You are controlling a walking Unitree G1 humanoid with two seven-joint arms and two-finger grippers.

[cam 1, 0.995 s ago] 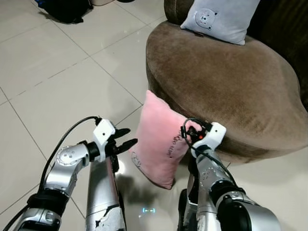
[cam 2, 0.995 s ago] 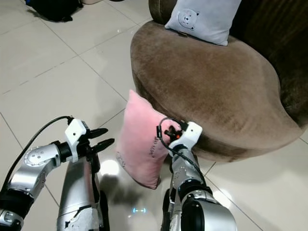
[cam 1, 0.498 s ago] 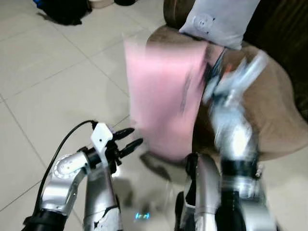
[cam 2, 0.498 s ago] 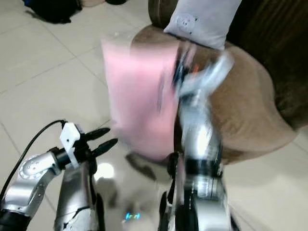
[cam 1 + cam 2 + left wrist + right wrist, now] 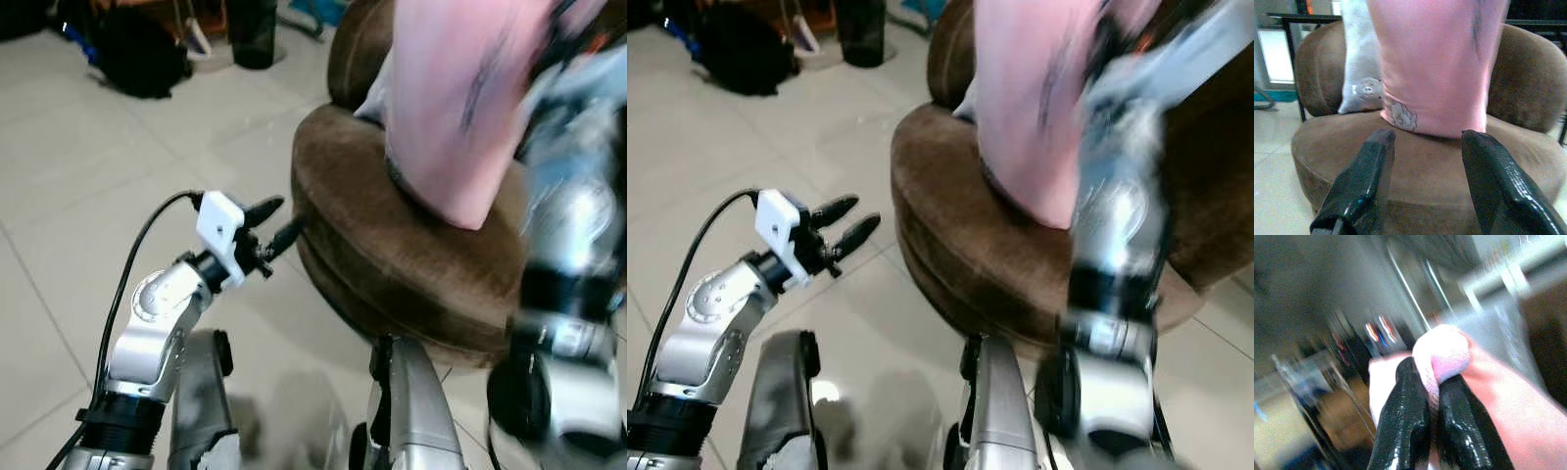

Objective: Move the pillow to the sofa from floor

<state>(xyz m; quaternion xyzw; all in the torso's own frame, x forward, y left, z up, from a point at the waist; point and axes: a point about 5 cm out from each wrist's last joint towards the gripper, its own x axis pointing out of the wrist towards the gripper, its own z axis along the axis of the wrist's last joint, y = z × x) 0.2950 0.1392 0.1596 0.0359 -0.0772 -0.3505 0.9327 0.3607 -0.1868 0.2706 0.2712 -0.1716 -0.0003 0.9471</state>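
Observation:
The pink pillow hangs in the air over the brown sofa seat, its lower corner just above the cushion. My right gripper is shut on a bunched corner of the pink pillow; the raised right arm is blurred. My left gripper is open, held out beside the sofa's front-left edge, touching nothing. In the left wrist view its fingers frame the pink pillow above the seat.
A pale grey pillow with a bear face leans on the sofa back behind the pink one. A black bag and dark objects sit on the tiled floor at far left. The sofa back rises behind.
The right arm has swung the pink pillow further up and over the sofa seat. The camera has tilted up. The left gripper has risen toward the sofa edge, still open.

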